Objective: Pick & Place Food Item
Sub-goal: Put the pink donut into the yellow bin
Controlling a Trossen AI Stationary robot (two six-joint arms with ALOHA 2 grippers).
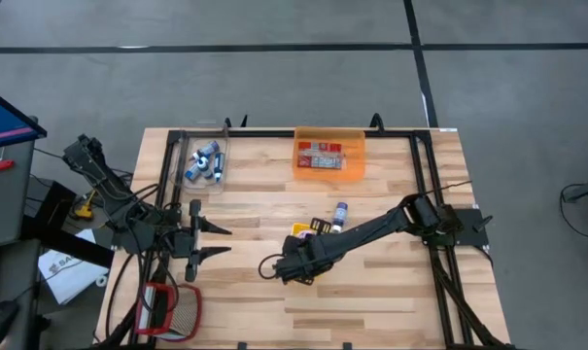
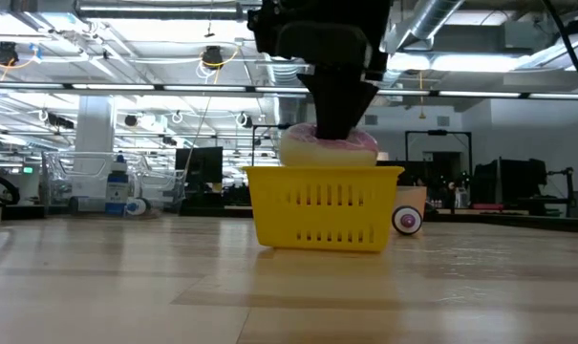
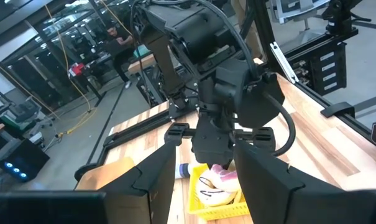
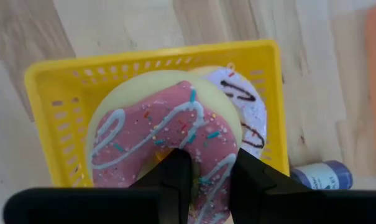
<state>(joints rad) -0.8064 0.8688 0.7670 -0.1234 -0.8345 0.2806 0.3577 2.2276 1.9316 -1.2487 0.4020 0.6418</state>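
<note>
1. Yellow plastic, slotted along its walls: a small rectangular basket (image 4: 51, 99) sits near the middle of the wooden table (image 1: 371, 311), and the task's food item, a pink-frosted doughnut (image 4: 169, 140), hangs directly over it.
2. The right gripper (image 4: 209, 186) is clamped on the doughnut's ring, one finger through the hole. In the low view the doughnut sits at rim height, so placing looks nearly finished; release and withdrawal remain.
3. A second doughnut (image 4: 250, 115), white-iced with dark squiggles, already lies in the basket under the pink one, toward 3 o'clock in the right wrist view.
4. The pink doughnut looks soft and rounded: a pale yellow body, glossy pink icing, white drizzle lines and coloured sprinkles.
5. A small bottle (image 1: 340, 212) with a blue cap lies on the table at 1 o'clock from the basket in the high view.
6. An orange translucent bin (image 1: 329, 156) holding packets sits at 12 o'clock on the table; a clear tray (image 1: 206, 163) of small blue-and-white items is at 10 o'clock.
7. The left gripper (image 1: 221, 239) waits at 9 o'clock, fingers apart and empty.
8. The table is pale butcher-block planks inside a black metal frame.
</note>
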